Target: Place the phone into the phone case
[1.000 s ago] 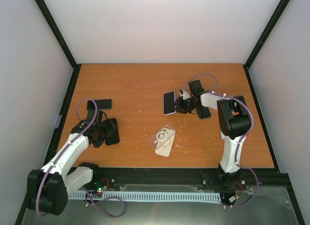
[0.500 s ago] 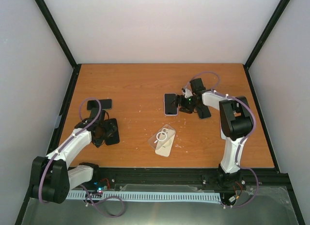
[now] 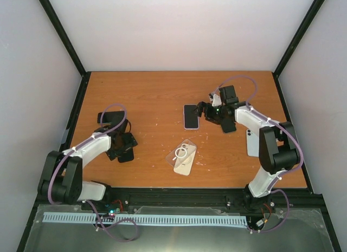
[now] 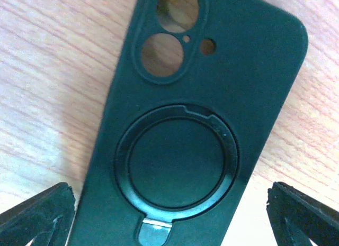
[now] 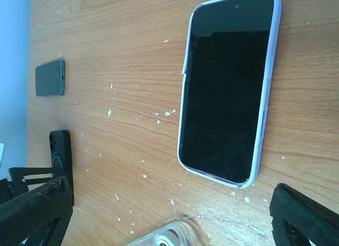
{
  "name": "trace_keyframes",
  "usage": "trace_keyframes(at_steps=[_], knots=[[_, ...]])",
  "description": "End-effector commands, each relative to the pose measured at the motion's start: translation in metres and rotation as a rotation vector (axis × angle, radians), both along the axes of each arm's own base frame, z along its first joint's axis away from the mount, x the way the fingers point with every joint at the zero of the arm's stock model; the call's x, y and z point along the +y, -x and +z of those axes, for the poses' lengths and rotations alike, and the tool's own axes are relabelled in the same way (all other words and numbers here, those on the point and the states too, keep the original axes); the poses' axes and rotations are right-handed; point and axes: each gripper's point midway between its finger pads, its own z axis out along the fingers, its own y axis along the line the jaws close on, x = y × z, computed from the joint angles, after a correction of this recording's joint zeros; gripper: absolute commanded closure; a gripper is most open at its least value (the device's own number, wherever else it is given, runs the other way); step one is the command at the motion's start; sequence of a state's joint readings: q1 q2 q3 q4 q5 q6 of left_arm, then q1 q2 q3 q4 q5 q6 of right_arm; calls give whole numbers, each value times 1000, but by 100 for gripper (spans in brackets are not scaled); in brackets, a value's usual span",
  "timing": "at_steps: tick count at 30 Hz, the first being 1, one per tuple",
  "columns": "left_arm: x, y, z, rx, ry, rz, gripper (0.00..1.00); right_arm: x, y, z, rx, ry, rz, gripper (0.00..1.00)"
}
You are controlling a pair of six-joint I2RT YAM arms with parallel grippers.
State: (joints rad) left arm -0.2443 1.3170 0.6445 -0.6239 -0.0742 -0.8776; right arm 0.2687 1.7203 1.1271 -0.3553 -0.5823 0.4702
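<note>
Left end effector (image 3: pixel 122 146): fingers spread, straddling dark green silicone ring-backed phone case (image 4: pixel 212 98), left of clear plastic case (image 3: pixel 183 157); probably lining up a grasp. Right end effector (image 5: pixel 169 211): spread, empty. Lavender-edged black-screened phone (image 5: pixel 228 87) flat on wooden surface (image 3: pixel 152 95), behind clear plastic case.

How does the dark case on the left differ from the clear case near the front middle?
The dark case is opaque green-black; the clear case is see-through. The dark case carries a dark ring with a tab; the clear case has a white ring. The dark case lies under the left gripper, its jaws open either side; the clear case has no gripper over it. The dark case lies flat on the table, the clear case across a cream phone, both empty.
</note>
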Motion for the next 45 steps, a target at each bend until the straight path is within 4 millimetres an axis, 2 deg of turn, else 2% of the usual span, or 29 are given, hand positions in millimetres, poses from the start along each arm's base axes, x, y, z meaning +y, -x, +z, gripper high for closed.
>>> trace_keyframes(at_steps=[1,10,15,20,23,29,32,35,38,41,45], knots=[[-7,-11,0,3,-35,-75,1,-2,-2,11,-29,-21,-33,0],[1,-9,-13,71,-113,-66,1,-4,3,19,-50,-27,-35,0],[-5,-16,-13,62,-98,-105,11,-2,12,26,-55,-62,-32,0],[-25,-24,-4,-1,6,-158,23,8,28,36,-76,-118,-20,0],[-40,-26,6,-51,94,-176,25,28,46,41,-93,-138,38,2],[-86,-32,42,-183,383,-230,25,89,99,48,-136,-192,205,7],[-108,-33,66,-258,538,-264,25,118,125,49,-139,-248,268,14],[-127,-28,86,-303,688,-291,25,142,145,50,-129,-332,311,25],[-136,-28,102,-347,772,-306,25,159,157,51,-122,-372,349,36],[-140,-25,110,-361,826,-309,25,169,160,54,-114,-401,363,45],[-143,-22,115,-376,866,-312,25,183,167,63,-106,-468,402,51]])
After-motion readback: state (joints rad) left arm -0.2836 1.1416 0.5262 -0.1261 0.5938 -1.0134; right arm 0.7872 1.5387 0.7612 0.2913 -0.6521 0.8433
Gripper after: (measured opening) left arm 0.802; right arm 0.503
